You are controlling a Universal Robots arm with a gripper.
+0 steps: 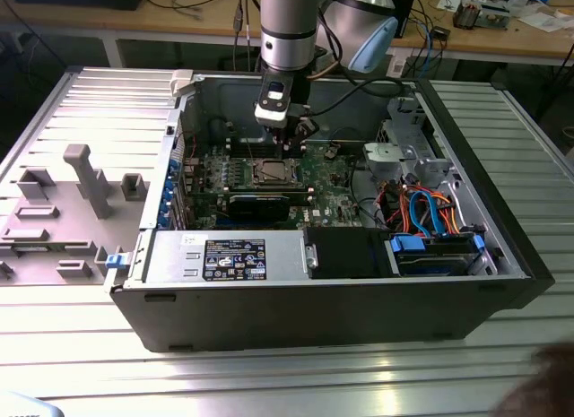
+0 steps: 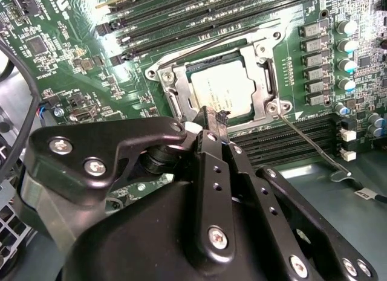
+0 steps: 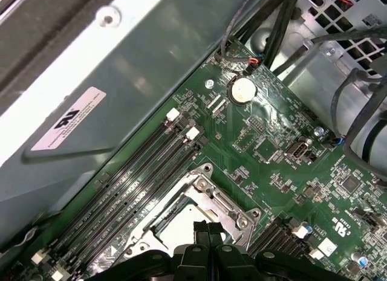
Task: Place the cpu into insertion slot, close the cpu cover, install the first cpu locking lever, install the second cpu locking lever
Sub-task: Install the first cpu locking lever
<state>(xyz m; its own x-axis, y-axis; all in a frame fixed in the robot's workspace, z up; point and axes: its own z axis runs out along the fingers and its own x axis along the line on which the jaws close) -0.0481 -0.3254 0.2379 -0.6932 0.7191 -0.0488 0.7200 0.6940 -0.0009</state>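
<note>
In the exterior view, you can see the arm reaching down into the open computer case (image 1: pixel 314 318) that lies on the metal table (image 1: pixel 269 381). The gripper (image 1: pixel 287 148) hangs just above the green board (image 1: pixel 334 179), right beside the insertion slot (image 1: pixel 269 172).

In the second wrist view, the cpu (image 2: pixel 221 90) is already lying flat in the slot, with its silver top facing up. So you can count the first step as done. The cpu cover (image 2: pixel 264 75) lies down flat around the chip like a picture frame, so the second step looks done too. One thin locking lever (image 2: pixel 305 139) sticks out from the corner of the slot and runs away over the memory slots (image 2: pixel 290 145). It looks like it is not hooked down yet. The other lever (image 2: pixel 205 42) runs along the far side of the slot, and you cannot tell if it is hooked. The gripper (image 2: pixel 211 119) is at the near edge of the slot.

In the first wrist view, the gripper (image 3: pixel 207 229) has its two fingers pressed together, with nothing between them. The tips sit right by the edge of the cover (image 3: pixel 227 202). So the lever work looks like what is left.
</note>
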